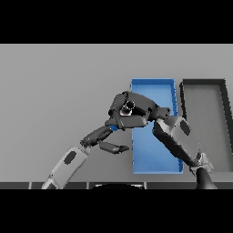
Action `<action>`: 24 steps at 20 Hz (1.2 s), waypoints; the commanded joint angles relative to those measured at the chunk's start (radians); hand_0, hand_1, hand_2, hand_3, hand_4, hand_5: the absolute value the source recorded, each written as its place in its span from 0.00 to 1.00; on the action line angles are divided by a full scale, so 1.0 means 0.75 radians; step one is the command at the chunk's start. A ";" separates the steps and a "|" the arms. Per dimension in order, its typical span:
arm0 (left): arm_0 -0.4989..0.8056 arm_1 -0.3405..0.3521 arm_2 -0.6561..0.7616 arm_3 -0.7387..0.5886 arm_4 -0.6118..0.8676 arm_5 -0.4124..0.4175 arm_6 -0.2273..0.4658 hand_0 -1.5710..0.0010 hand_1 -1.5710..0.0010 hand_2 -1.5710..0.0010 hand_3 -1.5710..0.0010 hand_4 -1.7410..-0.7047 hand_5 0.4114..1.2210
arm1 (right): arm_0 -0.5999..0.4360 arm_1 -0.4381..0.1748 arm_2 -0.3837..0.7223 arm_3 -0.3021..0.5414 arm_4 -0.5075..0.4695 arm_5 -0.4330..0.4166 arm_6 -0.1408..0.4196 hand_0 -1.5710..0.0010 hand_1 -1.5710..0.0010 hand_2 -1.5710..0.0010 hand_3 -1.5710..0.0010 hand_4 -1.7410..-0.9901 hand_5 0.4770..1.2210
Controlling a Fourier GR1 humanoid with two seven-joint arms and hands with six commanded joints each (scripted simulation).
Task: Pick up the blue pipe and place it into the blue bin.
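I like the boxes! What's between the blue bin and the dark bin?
Only a thin strip of grey table separates the blue bin and dark bin, in head view.

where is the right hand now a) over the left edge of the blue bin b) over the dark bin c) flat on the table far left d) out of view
a: the right hand hangs at the left rim of the blue bin, with the dark bin off to its right.

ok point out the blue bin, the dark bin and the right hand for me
blue bin (157,154): head view, bare floor near its front.
dark bin (205,109): head view, its inner floor.
right hand (129,111): head view, back of the curled fingers.
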 commanded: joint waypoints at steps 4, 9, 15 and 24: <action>0.016 0.010 -0.013 -0.015 -0.022 0.007 -0.021 1.00 1.00 1.00 1.00 0.80 0.11 | -0.210 -0.111 -0.130 0.112 -0.049 -0.080 -0.077 0.00 0.00 0.00 0.00 0.02 0.86; 0.012 0.026 0.006 -0.020 0.009 -0.017 -0.026 1.00 1.00 1.00 1.00 0.80 0.10 | -0.331 -0.239 -0.224 0.403 0.014 -0.183 -0.092 0.00 0.00 0.00 0.00 0.01 0.88; 0.031 0.043 0.026 -0.024 0.021 -0.012 -0.024 1.00 1.00 1.00 1.00 0.81 0.10 | -0.146 -0.322 -0.220 0.623 0.114 -0.224 -0.081 0.00 0.00 0.00 0.00 0.00 0.86; 0.017 0.017 0.017 -0.003 0.007 0.002 -0.013 1.00 1.00 1.00 1.00 0.83 0.06 | 0.273 -0.329 -0.092 0.550 0.191 -0.389 0.150 0.00 0.00 0.00 0.00 0.00 0.87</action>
